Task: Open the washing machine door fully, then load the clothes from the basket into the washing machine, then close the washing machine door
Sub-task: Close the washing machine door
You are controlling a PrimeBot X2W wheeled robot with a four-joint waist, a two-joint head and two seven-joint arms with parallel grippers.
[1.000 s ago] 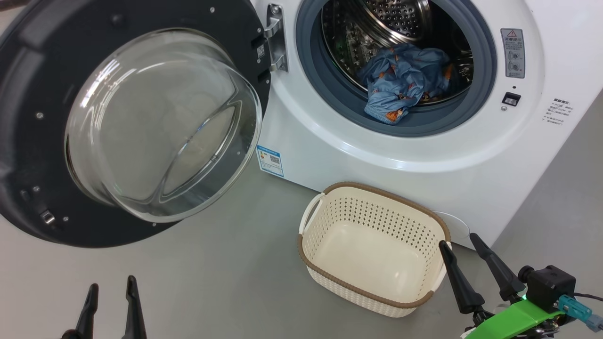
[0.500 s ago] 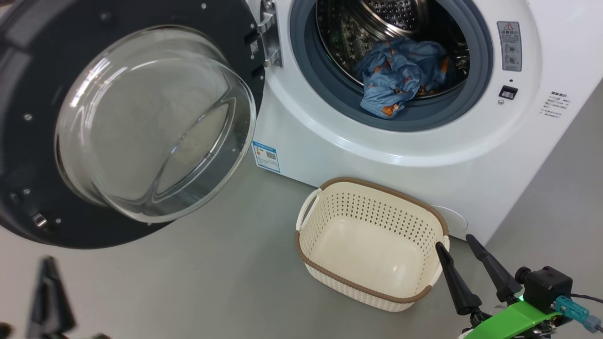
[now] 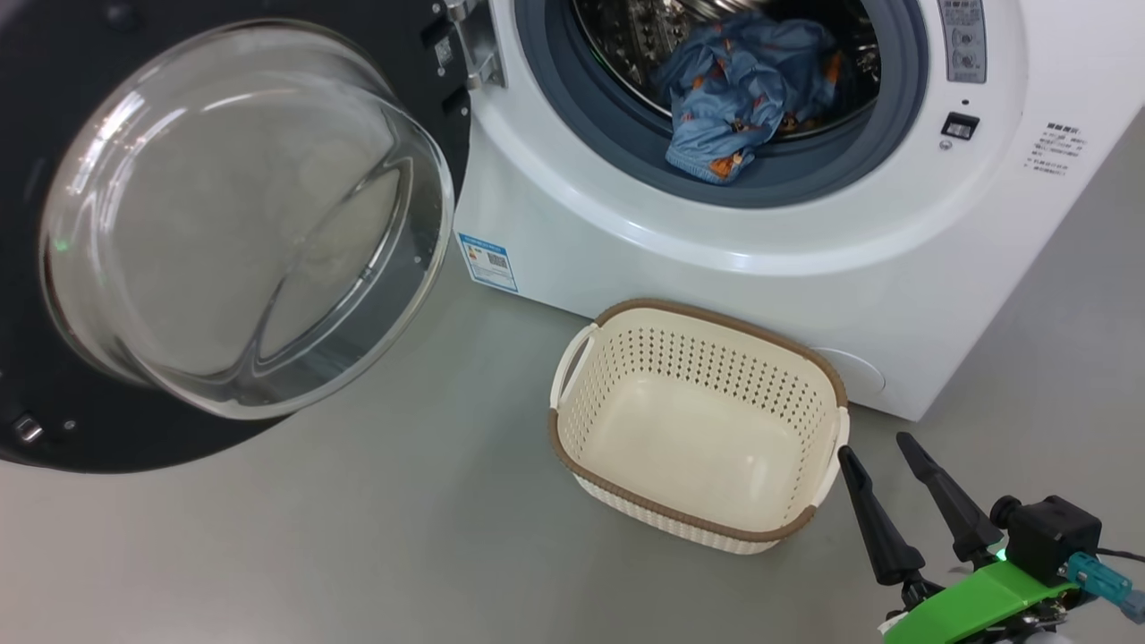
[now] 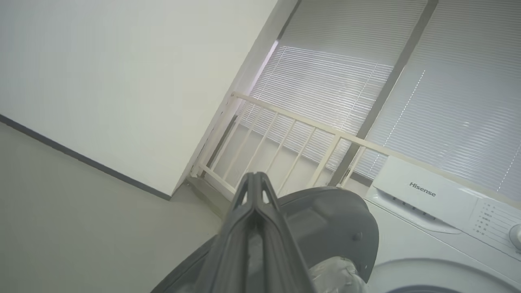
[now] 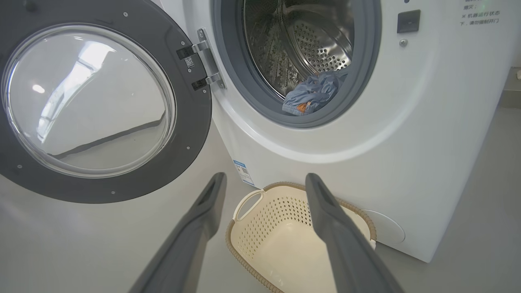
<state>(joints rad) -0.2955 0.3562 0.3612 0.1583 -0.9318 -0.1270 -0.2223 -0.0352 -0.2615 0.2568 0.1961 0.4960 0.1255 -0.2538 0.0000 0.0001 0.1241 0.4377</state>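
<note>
The washing machine (image 3: 716, 259) stands with its washing machine door (image 3: 241, 215) swung wide open to the left. Blue printed clothes (image 3: 738, 89) lie bunched at the drum's mouth, partly on the grey seal. The cream basket (image 3: 680, 367) sits on the floor in front, with nothing inside. My right gripper (image 3: 875, 445) hangs open just right of the basket. In the right wrist view the right gripper (image 5: 265, 177) spreads above the basket (image 5: 285, 211), facing the clothes (image 5: 311, 95) and the door (image 5: 89, 101). My left gripper (image 4: 254, 175) is shut on nothing, above the door's dark back (image 4: 325, 219).
Bare grey floor (image 3: 402, 537) stretches left of the basket under the open door. In the left wrist view a white wall (image 4: 122, 81), a cream railing (image 4: 293, 130) and window blinds (image 4: 447, 81) stand behind the washer's control panel (image 4: 427, 195).
The left gripper's fingers have come together and it has gone out of the head view at the lower left. The head camera has shifted, sliding the scene up and left. The right gripper stays open.
</note>
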